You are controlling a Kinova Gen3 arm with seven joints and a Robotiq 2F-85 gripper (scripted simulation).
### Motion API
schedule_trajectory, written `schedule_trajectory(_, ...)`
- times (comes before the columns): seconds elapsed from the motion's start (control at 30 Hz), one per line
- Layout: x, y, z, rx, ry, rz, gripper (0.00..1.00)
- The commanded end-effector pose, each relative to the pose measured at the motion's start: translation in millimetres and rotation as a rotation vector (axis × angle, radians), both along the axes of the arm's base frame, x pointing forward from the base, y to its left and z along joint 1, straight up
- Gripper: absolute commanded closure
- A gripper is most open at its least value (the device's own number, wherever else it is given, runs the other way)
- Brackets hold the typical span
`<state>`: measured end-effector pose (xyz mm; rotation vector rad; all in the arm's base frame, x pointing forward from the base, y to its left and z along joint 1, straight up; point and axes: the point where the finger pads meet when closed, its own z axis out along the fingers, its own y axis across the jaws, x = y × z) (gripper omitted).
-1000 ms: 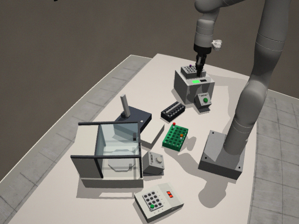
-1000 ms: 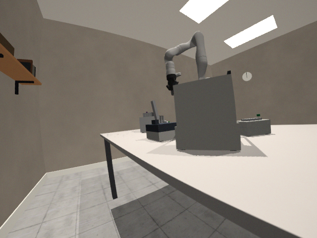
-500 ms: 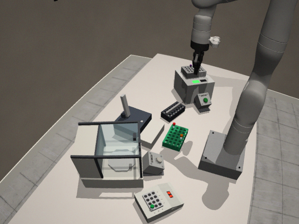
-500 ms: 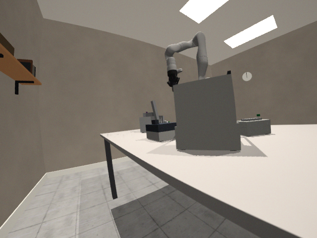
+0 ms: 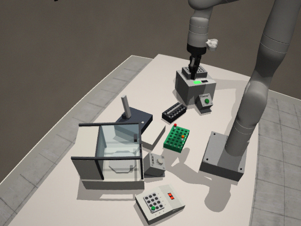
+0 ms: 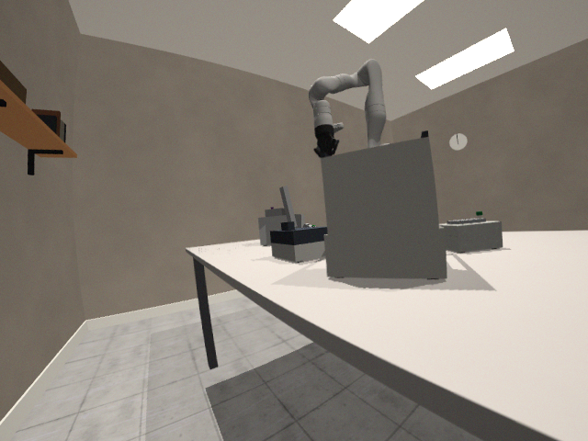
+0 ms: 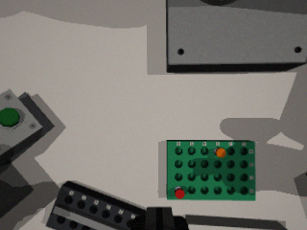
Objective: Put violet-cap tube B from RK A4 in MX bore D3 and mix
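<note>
Gripper [image 5: 193, 76], pinched narrow and empty, high up to side of mixer [image 5: 188, 88], near green and black racks; lamp [image 5: 197, 82] green, so keep off shaking block.

Arm [image 5: 252, 102] is seen rising from its base plate [image 5: 211, 167] at bench's right side, upper links arched high and bent back down, per exterior view [image 6: 367, 90]. Wrist [image 5: 198, 31] is held approx. vertical, pointing straight down. Gripper [image 5: 194, 73] is carried below it, black body, fingers drawn fully together w/ nothing between them; tips are directed downward. In wrist view only a dark part of the gripper [image 7: 160, 219] is seen at bottom edge, fingertips not made out. In exterior view the gripper [image 6: 325, 142] is partly hidden, tips not visible.
</note>
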<state>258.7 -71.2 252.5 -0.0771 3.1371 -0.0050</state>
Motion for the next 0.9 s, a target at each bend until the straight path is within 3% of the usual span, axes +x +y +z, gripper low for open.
schedule_trajectory(0.0, 2.6, 10.7, 0.3, -0.001, -0.001, 0.000, 0.90)
schedule_trajectory(0.87, 16.7, 82.8, 0.1, -0.001, -0.001, 0.000, 0.90)
